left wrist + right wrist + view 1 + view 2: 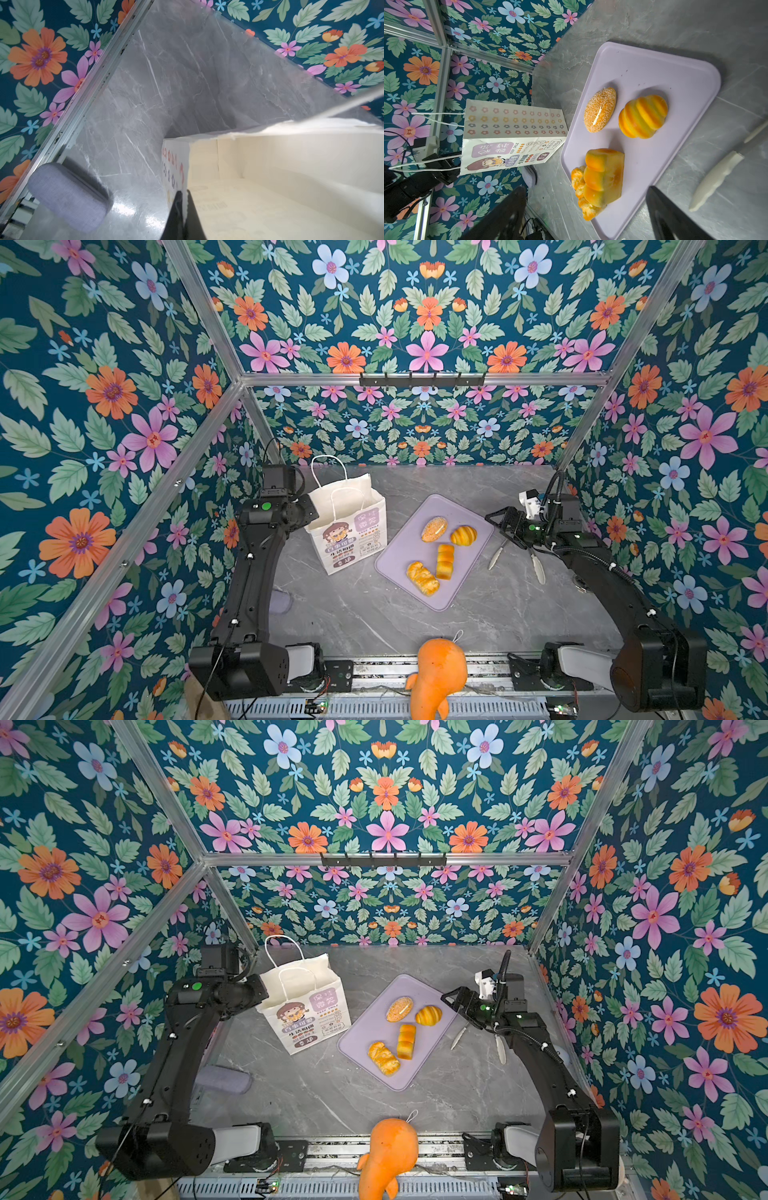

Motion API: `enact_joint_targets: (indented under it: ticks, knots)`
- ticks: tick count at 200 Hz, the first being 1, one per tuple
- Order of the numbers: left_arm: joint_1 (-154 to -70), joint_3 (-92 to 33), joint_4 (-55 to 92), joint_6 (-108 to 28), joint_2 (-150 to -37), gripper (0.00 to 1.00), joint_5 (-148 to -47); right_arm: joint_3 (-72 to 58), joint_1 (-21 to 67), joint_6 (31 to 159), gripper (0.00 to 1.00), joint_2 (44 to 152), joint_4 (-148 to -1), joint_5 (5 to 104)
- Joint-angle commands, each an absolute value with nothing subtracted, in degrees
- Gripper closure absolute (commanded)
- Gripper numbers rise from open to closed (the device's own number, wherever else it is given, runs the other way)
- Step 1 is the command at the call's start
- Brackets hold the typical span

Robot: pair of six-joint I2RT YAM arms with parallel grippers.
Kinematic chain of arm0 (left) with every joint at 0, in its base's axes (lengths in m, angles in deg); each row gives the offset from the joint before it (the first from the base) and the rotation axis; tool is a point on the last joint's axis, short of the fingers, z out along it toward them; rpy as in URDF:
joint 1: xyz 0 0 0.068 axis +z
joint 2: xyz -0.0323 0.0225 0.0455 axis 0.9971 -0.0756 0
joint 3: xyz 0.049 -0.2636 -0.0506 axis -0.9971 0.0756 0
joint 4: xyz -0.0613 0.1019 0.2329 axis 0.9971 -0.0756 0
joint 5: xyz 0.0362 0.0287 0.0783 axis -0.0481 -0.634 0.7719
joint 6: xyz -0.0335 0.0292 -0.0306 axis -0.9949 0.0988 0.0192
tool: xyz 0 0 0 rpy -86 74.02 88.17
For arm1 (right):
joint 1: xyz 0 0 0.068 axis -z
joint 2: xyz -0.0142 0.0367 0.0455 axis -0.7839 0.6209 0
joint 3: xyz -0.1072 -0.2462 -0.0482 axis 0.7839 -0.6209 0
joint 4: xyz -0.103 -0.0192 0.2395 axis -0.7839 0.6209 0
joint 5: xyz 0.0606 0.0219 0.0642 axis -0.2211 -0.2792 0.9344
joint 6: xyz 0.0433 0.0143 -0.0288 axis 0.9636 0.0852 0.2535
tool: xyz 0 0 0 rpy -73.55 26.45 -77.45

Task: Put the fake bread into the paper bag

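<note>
A white paper bag (pixel 349 531) printed with a cartoon girl stands upright, mouth open, on the grey marble table (pixel 353 614), left of centre in both top views. The left pincer (pixel 184 193) is closed tight on the rim at the bag's left side. In the left wrist view the paper edge is pinched between its two black fingers (pixel 195 218).

To the right of the bag, a lilac tray (pixel 405 551) lies at an angle near the middle of the frame and carries all four pieces of fake bread. A speckled bun (pixel 434 529) and a ridged croissant (pixel 463 535) sit side by side at its upper end. A blocky loaf piece (pixel 444 561) and a twisted roll (pixel 422 578) sit just beside each other lower down.

The right pincer (pixel 586 188) hangs beside the tray's right corner, jaws spread wide and holding nothing.

An orange plush toy (pixel 440 672) sits at bottom centre, and a grey case (pixel 224 1079) lies on the table at lower left.
</note>
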State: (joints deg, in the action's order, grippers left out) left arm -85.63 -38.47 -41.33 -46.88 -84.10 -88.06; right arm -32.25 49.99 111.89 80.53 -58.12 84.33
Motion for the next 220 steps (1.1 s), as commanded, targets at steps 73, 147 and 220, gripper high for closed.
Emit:
enact_joint_targets:
  ticks: [73, 147, 220]
  knots:
    - [-85.5, -35.1, -47.1, -46.3, -77.0, 1.0, -84.8, -31.4, 48.7, 110.2, 0.12, 78.4, -55.7, 82.2]
    - [-85.5, -48.7, -51.8, -45.0, -78.9, 0.42, -83.9, -30.4, 48.7, 105.4, 0.11, 77.0, -48.8, 75.2]
    - [-85.7, -56.4, -40.0, -40.5, -73.8, 0.46, -102.0, -34.8, 48.7, 103.3, 0.09, 71.6, -44.6, 54.0]
